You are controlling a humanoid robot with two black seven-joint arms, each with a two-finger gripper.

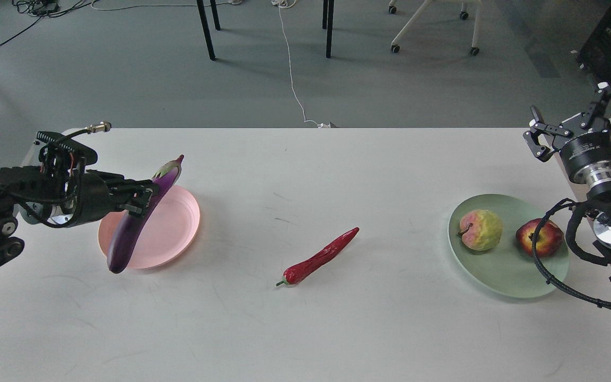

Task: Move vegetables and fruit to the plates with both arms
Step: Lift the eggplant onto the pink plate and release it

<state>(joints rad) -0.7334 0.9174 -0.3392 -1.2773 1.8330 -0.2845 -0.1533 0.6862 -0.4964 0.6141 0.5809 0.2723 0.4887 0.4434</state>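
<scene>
Left gripper clamps the long glossy purple eggplant mid-body, tilted above the pale pink round plate. Off-centre release could roll it onto the white table. Right gripper is raised open beyond the mint green plate; the red chili pepper waits mid-table.

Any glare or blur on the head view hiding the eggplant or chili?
Head view: sharp, with soft even light. The eggplant in the left hand shows only a thin sheen; the chili is crisp with small highlights; faint shadows on the table; nothing washed out.
</scene>
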